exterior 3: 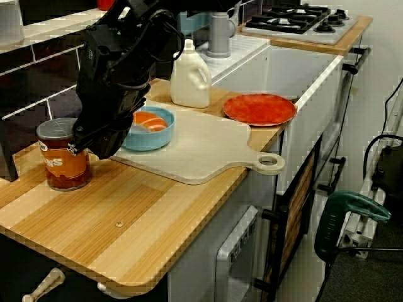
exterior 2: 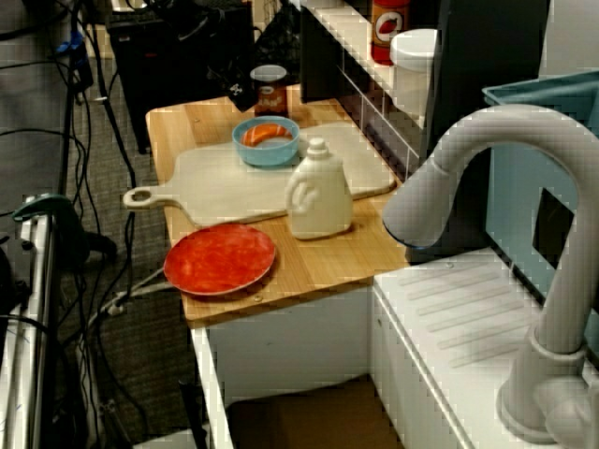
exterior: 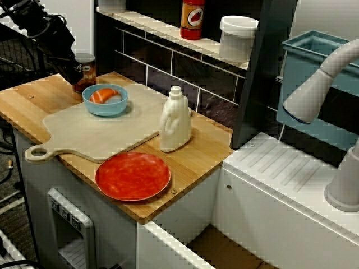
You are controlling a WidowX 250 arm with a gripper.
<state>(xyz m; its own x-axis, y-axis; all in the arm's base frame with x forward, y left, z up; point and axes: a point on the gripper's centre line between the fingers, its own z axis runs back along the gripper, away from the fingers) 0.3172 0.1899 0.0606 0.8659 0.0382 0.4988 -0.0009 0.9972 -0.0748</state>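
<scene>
A can with an orange label (exterior: 85, 69) (exterior 3: 62, 155) stands on the wooden counter (exterior: 33, 101) near its back left corner. My black gripper (exterior: 74, 74) (exterior 3: 90, 142) comes down right against the can's upper side. Its dark fingers merge with the arm, but they do not clasp the can. Just beside the can, a blue bowl (exterior: 105, 101) (exterior 3: 148, 129) holding an orange and white piece sits on the corner of a pale cutting board (exterior: 101, 134). In the view from the sink side the can (exterior 2: 270, 89) shows behind the bowl (exterior 2: 266, 141), while the gripper is lost in the dark background.
A white jug (exterior: 175, 120) stands just beside the board's right edge and a red plate (exterior: 133, 176) lies at the counter's front. A red bottle (exterior: 192, 18) and a white tub (exterior: 238, 38) stand on the back shelf. A grey faucet (exterior: 317, 84) and sink are to the right.
</scene>
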